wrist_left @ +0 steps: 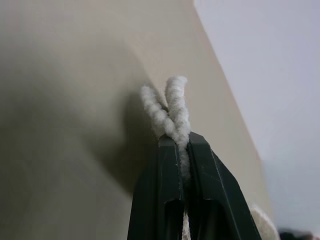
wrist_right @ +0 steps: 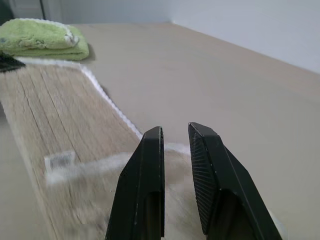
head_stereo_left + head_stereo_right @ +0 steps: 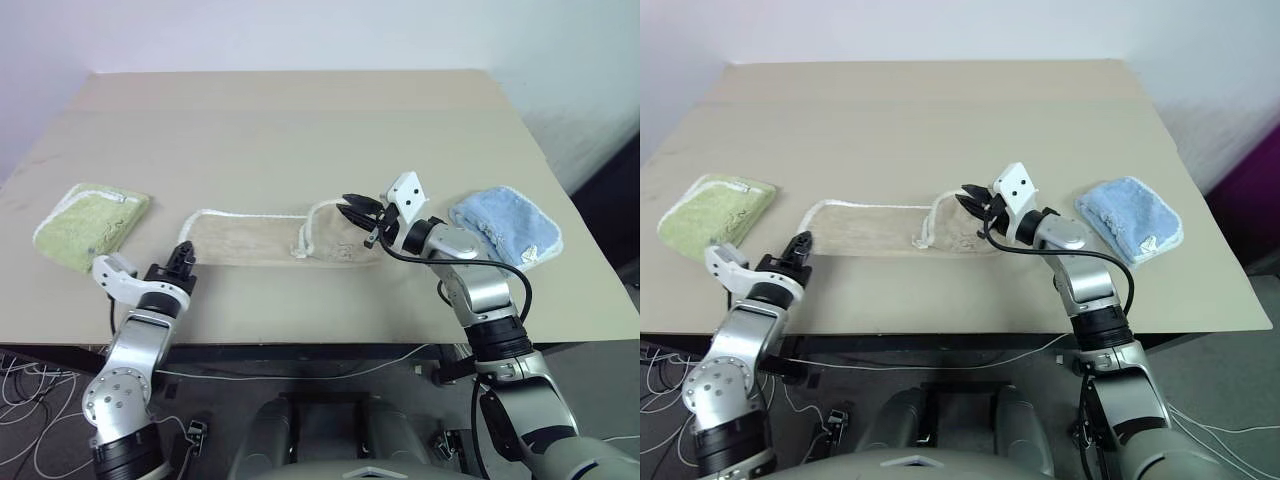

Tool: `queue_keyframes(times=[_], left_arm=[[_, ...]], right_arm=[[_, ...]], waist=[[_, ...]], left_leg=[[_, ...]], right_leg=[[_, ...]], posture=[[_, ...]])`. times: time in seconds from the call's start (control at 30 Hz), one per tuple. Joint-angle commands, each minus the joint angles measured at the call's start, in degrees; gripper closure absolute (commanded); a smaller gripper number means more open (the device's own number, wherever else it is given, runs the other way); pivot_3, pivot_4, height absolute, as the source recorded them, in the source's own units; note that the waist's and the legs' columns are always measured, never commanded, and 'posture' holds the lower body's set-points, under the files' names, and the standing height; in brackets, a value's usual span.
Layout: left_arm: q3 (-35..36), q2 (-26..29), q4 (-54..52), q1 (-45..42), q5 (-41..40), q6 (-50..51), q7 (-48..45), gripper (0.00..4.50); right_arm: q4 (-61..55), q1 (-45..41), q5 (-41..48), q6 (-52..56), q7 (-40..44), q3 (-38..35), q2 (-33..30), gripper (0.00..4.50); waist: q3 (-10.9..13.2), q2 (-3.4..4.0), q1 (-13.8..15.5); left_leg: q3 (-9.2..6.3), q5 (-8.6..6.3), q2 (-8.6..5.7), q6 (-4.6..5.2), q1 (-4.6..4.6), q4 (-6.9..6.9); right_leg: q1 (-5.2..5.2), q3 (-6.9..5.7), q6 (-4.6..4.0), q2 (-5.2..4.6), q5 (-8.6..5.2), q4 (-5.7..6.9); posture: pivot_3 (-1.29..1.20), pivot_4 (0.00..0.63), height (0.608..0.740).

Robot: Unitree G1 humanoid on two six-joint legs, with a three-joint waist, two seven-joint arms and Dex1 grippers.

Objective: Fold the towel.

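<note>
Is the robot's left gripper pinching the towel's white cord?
Yes, the left gripper is shut on the white corded hem of the towel.

Bystander cloths on table [image 3: 300, 120]

Light-green towel [image 3: 92, 224], folded, white-edged, lies near the table's left edge. Light-blue towel [image 3: 506, 226], folded, lies near the table's right edge, well apart from the green one. Cables [image 3: 30, 400] trail on the floor below the table's front left corner.

Three towels lie on the surface [image 3: 300, 120]: one beige towel [image 3: 255, 240], one light-green towel [image 3: 90, 225], one light-blue towel [image 3: 505, 228].
</note>
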Motion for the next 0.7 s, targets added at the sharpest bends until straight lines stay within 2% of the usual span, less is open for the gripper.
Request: queue_keyframes(times=[0.03, 0.2, 0.33, 0.57, 0.7], left_arm=[[3.1, 6.3, -1.3, -1.6, 1.7, -1.0, -4.5, 4.48], [2.4, 14.4, -2.2, -3.6, 5.0, -0.5, -11.8, 4.48], [-5.1, 19.6, -5.2, -7.2, 9.7, 1.8, -19.8, 4.48], [-21.4, 19.5, -7.5, -15.5, 18.6, 4.1, -29.8, 4.48], [-32.8, 18.8, -6.0, -19.6, 29.9, 3.5, -33.1, 4.48]], right_arm=[[-2.5, -1.1, 0.5, -0.3, -0.6, -2.0, -1.0, 3.66], [-2.3, -1.0, 1.2, 0.5, -1.5, -3.8, -1.7, 3.66], [-1.8, -0.4, 0.8, 0.7, -2.6, -4.9, -2.0, 3.66], [-2.3, 1.0, 0.4, 0.9, -4.6, -6.0, -2.2, 3.66], [-4.0, 2.4, 0.5, 1.3, -5.9, -6.4, -2.6, 3.66]], waist=[[0.0, -0.02, 0.0], [0.0, 0.0, 0.1], [0.0, -0.01, 0.2], [0.0, 0.02, -0.1], [0.1, 0.03, 0.0]], left_leg=[[0.0, 0.0, 0.0, 0.0, 0.0, 0.0], [0.0, 0.01, 0.0, -0.01, -0.03, -0.01], [-0.03, 0.01, -0.02, -0.01, -0.08, 0.0], [0.0, 0.01, -0.02, -0.02, -0.09, -0.04], [0.02, 0.01, -0.01, -0.02, -0.1, -0.04]], right_leg=[[0.0, 0.0, 0.0, 0.0, 0.0, 0.0], [-0.02, -0.01, 0.0, 0.01, 0.0, -0.01], [-0.02, -0.04, 0.0, -0.02, 0.0, -0.03], [-0.07, 0.0, 0.0, -0.01, 0.0, -0.03], [-0.09, 0.02, 0.0, 0.02, 0.0, -0.02]], posture=[[0.0, 0.15, 0.74], [0.0, 0.15, 0.74], [0.0, 0.15, 0.74], [0.0, 0.15, 0.74], [0.0, 0.15, 0.74]])
